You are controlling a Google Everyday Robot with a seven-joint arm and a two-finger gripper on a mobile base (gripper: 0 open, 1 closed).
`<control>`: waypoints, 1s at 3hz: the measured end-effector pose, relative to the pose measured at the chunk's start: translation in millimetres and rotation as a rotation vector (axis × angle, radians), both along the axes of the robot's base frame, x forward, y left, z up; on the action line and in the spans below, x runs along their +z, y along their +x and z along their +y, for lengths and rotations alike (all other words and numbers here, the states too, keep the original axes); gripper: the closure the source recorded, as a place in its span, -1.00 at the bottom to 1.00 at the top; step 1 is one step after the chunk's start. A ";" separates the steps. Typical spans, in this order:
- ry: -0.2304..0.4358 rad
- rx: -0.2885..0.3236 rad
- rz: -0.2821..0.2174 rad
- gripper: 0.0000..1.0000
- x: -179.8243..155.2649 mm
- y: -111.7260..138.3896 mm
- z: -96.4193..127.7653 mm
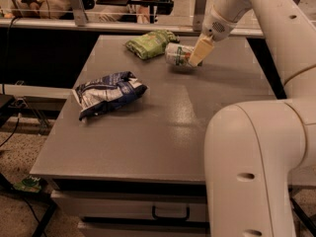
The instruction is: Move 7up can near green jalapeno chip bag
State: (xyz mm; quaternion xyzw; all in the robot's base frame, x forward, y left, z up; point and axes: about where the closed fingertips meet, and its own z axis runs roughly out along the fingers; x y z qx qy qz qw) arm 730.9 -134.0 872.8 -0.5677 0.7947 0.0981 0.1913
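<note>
In the camera view, a grey desk (163,132) is seen from the front, with a drawer below whose dark handle (170,214) is visible. The 7up can (175,54) is found at the far side of the desk, turned on its side with its length running left to right. It is held at its right end by the gripper (195,59), whose cream-coloured fingers (201,49) are closed against it and slant down from the upper right. A shadow is cast on the desk just beneath the can; whether the can is touching the surface cannot be told. The green jalapeno chip bag (148,43) is laid flat at the far edge of the desk, just to the left of the can, and the two are seen almost touching. A larger dark blue and white bag (108,93), crumpled, is placed nearer the front left, well apart from both. The white arm (281,28) is extended from the right side of the view down to the gripper, and its bulky lower part fills the right foreground.
</note>
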 end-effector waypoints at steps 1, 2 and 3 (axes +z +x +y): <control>-0.027 -0.127 -0.042 1.00 11.7 18.7 -1.2; -0.063 -0.194 -0.047 0.99 11.5 26.8 0.0; -0.076 -0.203 -0.004 0.61 -4.7 25.8 4.2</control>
